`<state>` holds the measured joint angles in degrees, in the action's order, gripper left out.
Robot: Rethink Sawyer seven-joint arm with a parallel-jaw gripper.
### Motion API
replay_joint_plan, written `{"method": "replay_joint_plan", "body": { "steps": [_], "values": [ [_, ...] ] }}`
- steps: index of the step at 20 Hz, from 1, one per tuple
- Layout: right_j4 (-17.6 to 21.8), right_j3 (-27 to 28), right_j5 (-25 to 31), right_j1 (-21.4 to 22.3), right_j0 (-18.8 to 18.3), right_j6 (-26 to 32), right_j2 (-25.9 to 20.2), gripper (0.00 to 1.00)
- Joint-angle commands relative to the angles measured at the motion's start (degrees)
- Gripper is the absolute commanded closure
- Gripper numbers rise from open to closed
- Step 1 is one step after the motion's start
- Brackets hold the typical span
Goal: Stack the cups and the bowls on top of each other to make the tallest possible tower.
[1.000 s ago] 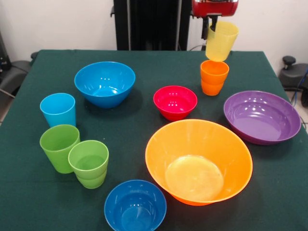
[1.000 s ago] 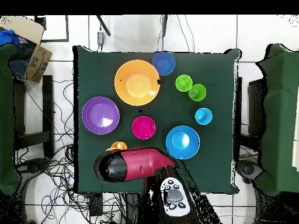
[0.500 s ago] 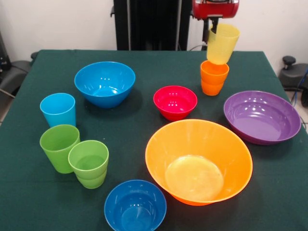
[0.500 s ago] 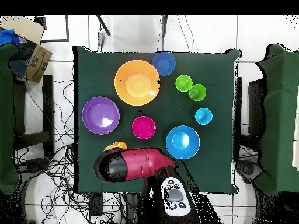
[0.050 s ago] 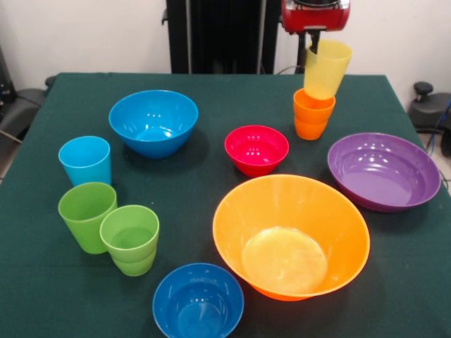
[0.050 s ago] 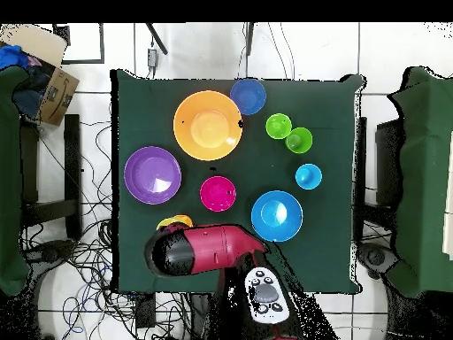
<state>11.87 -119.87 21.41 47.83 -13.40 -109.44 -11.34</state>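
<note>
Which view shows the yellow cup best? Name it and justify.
The front view: the yellow cup hangs tilted above the orange cup, its whole side visible. Overhead, the arm hides nearly all of it; only a yellow sliver shows.

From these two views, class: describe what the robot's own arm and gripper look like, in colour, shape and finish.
From above, the arm is a bulky, rounded glossy red shell ending in a black dome-shaped cap. From the front, a glossy red rounded housing shows at the top edge, with a slim dark gripper stem below it.

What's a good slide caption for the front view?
Gripper holds a tilted yellow cup just above the orange cup, other cups and bowls spread over the green table.
</note>
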Motion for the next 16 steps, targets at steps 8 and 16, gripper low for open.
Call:
{"method": "replay_joint_plan", "body": {
  "steps": [8, 16],
  "values": [
    [3.52, -2.29, -2.47, -3.76, 1.31, -3.66, -0.52, 1.0],
    [4.13, -2.32, -1.27, -4.34, 1.51, -3.1, 0.43, 1.0]
  ]
}}
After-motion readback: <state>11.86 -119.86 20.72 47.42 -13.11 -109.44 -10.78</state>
